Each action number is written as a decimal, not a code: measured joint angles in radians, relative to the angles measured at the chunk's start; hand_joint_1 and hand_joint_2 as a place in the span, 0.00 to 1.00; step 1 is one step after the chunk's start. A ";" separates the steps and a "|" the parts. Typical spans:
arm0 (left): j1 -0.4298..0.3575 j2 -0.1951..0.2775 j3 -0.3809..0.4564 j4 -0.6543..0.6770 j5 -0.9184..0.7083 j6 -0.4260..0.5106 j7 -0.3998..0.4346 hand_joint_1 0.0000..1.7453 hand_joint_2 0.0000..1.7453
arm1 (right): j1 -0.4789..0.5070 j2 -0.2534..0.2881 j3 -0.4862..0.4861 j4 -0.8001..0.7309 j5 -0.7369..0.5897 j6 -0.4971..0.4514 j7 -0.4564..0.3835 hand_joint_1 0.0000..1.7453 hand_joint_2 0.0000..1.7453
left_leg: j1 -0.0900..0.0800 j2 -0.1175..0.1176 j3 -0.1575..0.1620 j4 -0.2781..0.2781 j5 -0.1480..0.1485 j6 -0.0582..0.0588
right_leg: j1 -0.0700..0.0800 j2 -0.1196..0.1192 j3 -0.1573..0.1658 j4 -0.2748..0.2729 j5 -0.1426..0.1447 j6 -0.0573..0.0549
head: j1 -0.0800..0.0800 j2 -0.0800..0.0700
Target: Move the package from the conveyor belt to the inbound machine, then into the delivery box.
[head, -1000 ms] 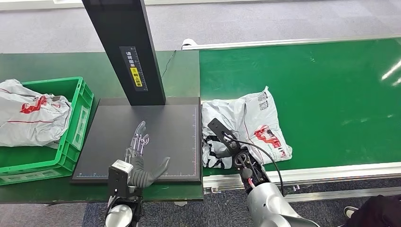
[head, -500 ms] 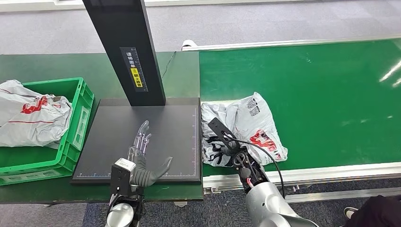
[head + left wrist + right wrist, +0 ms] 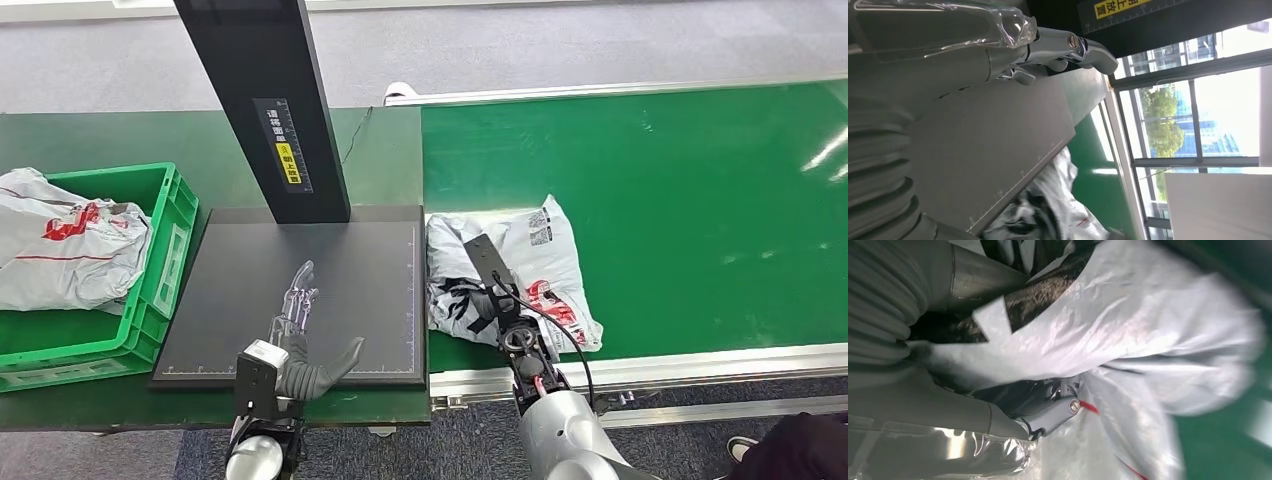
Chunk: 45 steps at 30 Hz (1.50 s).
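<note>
The right hand [image 3: 487,300] grips the bag [image 3: 545,262] on the belt [image 3: 700,200]; the machine [image 3: 350,270] lies just left. The left hand [image 3: 300,330] lies open there.

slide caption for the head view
Right hand on the grey plastic package on the green conveyor belt; left hand open.

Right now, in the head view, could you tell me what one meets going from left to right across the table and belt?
Green crate → left hand on the black scanner plate → grey package under the right hand → bare green belt.
</note>
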 joint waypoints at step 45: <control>0.104 -0.011 0.091 -0.100 -0.050 0.003 -0.057 0.00 1.00 | 0.130 0.054 0.662 -0.709 -0.795 0.223 -0.464 1.00 1.00 | 0.000 0.001 -0.004 0.000 0.000 -0.001 | 0.001 0.000 -0.004 0.000 0.000 -0.001 | 0.000 0.000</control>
